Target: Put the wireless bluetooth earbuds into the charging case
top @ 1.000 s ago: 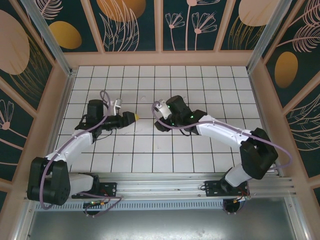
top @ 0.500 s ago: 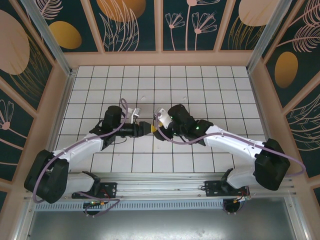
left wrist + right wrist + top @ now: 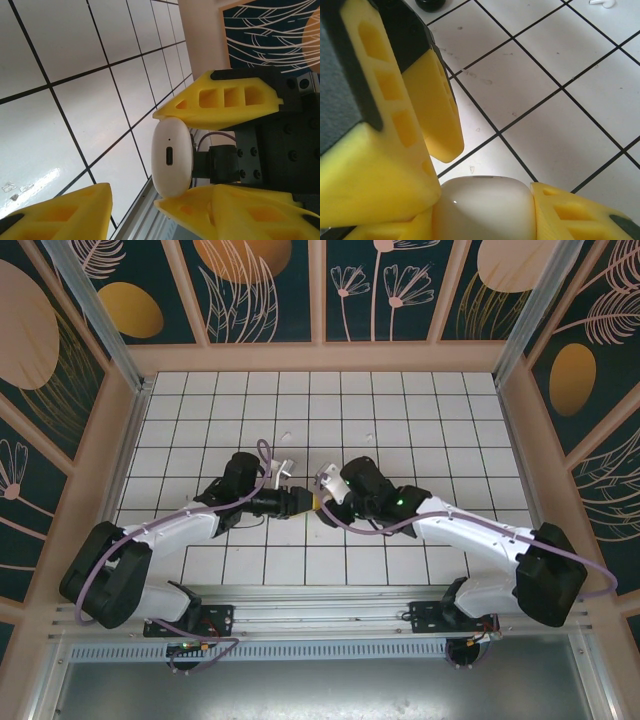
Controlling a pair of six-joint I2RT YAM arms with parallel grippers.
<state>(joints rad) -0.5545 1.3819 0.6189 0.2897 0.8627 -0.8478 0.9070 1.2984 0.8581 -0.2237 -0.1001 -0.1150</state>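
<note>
One case (image 3: 172,162) is sitting clamped in my right gripper (image 3: 323,504); my left gripper (image 3: 302,502) is gaping apart beside it.

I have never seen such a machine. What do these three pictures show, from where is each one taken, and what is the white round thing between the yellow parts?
These are two robot arms, a left arm and a right arm, bolted at the near edge of a white tiled table. The wide picture comes from a fixed camera above and behind them. The other two come from a small camera on each wrist, so the yellow fingers look huge there.

The right tool is closed on a white rounded charging case. The left wrist camera sees the end of the case that has the port. The left tool is open, with one finger beside the case.

On the tiles lies a tiny white piece, probably an earbud. A glossy black one sits at the top edge of the right wrist picture.
</note>
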